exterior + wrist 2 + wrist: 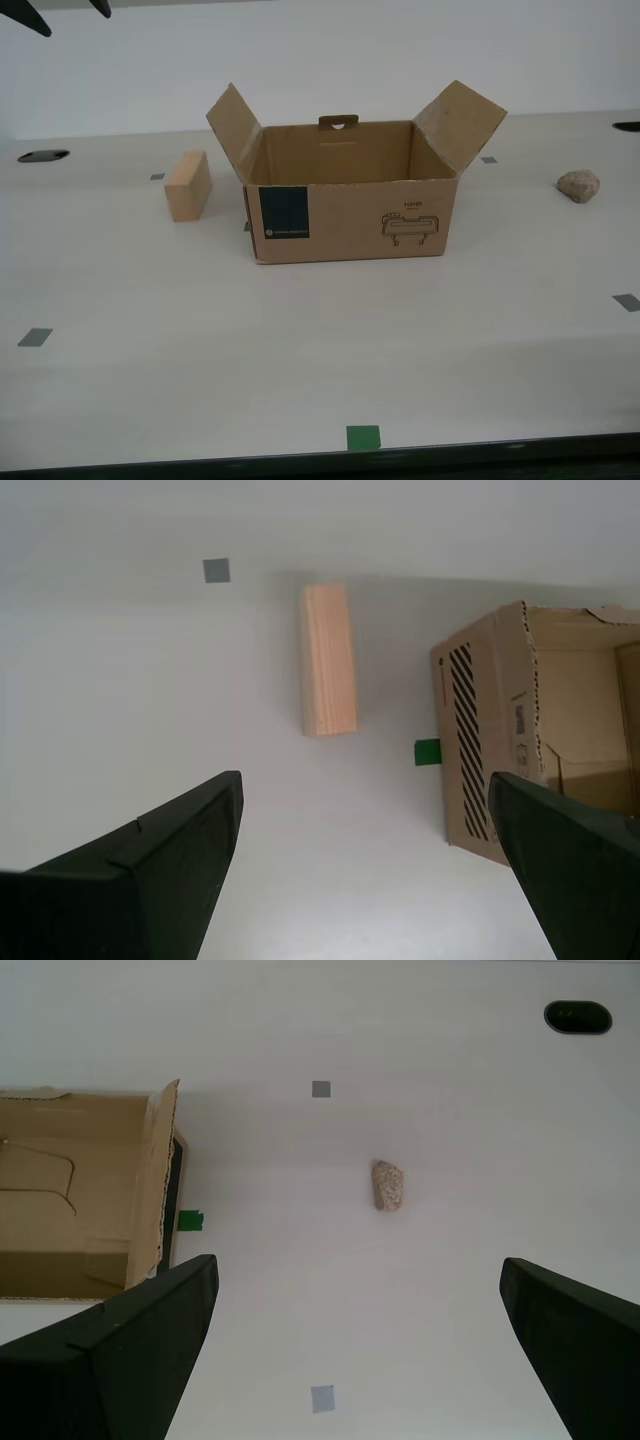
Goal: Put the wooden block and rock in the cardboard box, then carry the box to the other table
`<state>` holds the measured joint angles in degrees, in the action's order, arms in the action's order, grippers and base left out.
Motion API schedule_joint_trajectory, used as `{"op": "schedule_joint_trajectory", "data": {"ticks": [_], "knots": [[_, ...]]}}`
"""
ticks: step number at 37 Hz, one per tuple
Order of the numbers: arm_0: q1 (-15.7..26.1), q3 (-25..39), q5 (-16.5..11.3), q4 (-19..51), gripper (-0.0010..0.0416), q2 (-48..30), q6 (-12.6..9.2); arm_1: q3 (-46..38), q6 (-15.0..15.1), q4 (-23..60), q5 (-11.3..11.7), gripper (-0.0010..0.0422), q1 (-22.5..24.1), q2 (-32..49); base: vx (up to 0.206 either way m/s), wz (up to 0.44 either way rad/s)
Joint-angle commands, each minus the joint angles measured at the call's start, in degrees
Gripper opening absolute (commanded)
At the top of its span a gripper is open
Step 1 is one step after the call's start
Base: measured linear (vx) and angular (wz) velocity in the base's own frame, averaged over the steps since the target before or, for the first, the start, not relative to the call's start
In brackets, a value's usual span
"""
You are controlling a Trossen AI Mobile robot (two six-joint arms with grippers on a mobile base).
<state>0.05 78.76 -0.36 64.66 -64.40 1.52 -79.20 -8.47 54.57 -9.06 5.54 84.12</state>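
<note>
cardboard box (pixel 350 205) seen open on bench (pixel 300 340), nothing held.
wooden block (pixel 188 185) lies beside box toward exterior view's left, rock (pixel 579 185) well apart toward its right; first end effector (pixel 360 1345) and second end effector (pixel 365 855) spread wide, empty.

Bright, even light — soft shadows

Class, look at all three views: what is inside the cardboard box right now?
Nothing visible: the cardboard box shows only bare walls and floor. The wooden block and rock lie outside. Its front wall hides some floor.
</note>
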Motion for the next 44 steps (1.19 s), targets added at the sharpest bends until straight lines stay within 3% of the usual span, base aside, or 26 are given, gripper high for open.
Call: {"op": "schedule_joint_trajectory", "data": {"ticks": [1,13,21,25,41,44], "knots": [[0.0,0.04,0.0,-0.24,0.0393,0.02,0.04,0.66,-0.5,-0.5,0.33,0.0334,1.05,0.0,0.0,0.0],[0.0,0.02,0.0,-0.31,0.0394,0.02,-0.02,2.43,-0.59,-0.26,0.35,0.0334,1.97,0.0,0.0,0.0],[0.0,0.02,0.0,-0.31,0.0393,0.02,-0.07,2.45,-1.03,-1.38,2.67,0.0334,2.01,0.0,0.0,0.0],[0.0,0.02,0.0,-0.39,0.0394,0.02,-0.04,2.49,-1.53,-1.68,2.71,0.0334,2.03,0.09,0.0,0.0],[0.0,0.04,0.02,-0.39,0.0394,0.02,-0.15,1.09,-1.62,-4.79,2.64,0.0334,2.82,10.6,0.0,0.0],[0.0,0.02,0.02,-0.35,0.0393,-0.13,-1.16,-0.57,-1.55,-6.01,2.67,0.0334,2.82,12.5,0.0,0.0]]}}
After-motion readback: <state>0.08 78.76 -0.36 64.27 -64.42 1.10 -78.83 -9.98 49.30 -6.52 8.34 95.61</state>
